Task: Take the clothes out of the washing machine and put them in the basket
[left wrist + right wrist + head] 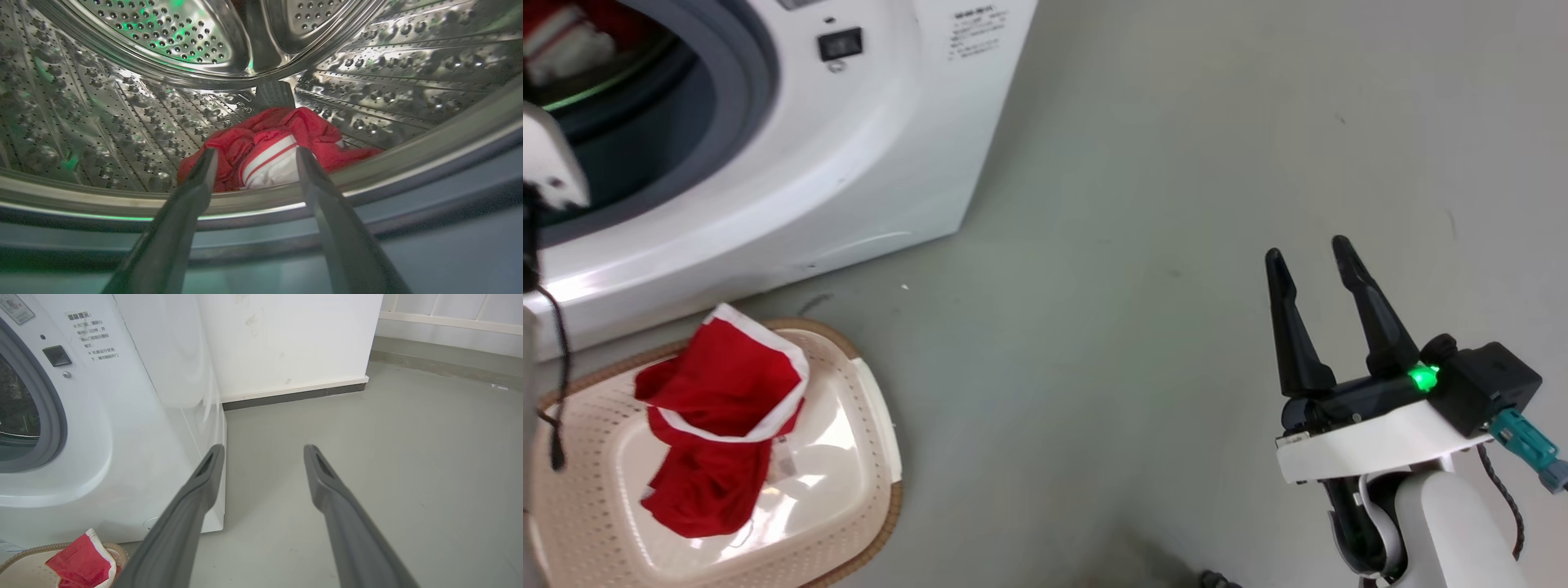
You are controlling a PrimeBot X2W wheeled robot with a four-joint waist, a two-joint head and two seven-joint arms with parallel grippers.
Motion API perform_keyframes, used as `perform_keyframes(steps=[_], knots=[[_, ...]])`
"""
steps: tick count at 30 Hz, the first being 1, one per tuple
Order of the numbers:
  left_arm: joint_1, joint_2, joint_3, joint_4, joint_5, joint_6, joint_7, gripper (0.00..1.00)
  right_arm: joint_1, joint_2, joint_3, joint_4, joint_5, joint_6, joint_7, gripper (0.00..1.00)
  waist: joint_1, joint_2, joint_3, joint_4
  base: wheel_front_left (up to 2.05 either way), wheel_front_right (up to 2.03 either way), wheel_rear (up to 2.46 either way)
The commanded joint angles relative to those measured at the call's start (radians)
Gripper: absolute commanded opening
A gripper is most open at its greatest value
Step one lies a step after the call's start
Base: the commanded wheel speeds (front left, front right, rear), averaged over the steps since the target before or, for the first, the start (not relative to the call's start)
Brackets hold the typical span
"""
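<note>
Left claw (256, 150): fingers apart, empty, reaching over the porthole lip into the steel drum (122, 122).
Red-and-white garment (282, 126): on the drum bottom, just beyond and between the fingertips; contact unclear.
Second red garment (719, 392): in the basket (854, 349), before the washing machine (866, 163).
Right claw (1307, 250): fingers apart, empty, over the floor (1135, 245).

White arm — black pincer (1315, 255), green light
</note>
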Motion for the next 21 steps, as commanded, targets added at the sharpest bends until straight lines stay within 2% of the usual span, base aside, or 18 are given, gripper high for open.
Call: perform_keyframes(steps=[1,7,13,17,21], knots=[[-0.037,0.022,-0.003,-0.004,0.008,-0.004,0.031,1.0,-0.019,0.003,0.008,0.009,0.008,-0.001,-0.007,1.0,0.0,0.0,0.05,-0.043,0.0,0.0,0.0],[-0.161,0.097,-0.009,-0.03,0.017,-0.011,0.191,1.0,-0.048,0.003,0.038,0.034,0.042,-0.001,-0.017,1.0,0.0,0.0,0.127,-0.082,0.0,0.0,0.0],[-0.259,0.155,-0.024,-0.075,0.037,0.003,0.345,1.0,-0.083,0.003,0.078,0.05,0.076,-0.001,-0.02,1.0,0.0,0.0,0.185,-0.121,0.0,0.0,0.0],[-0.309,0.178,-0.043,-0.096,0.056,0.008,0.443,1.0,-0.088,0.002,0.094,0.046,0.097,-0.001,-0.02,1.0,0.0,0.0,0.216,-0.144,0.0,0.0,0.0],[-0.363,0.169,-0.07,-0.104,0.069,0.015,0.525,1.0,-0.078,0.003,0.099,0.042,0.107,-0.001,-0.019,1.0,0.0,0.0,0.239,-0.145,0.0,0.0,0.0]])
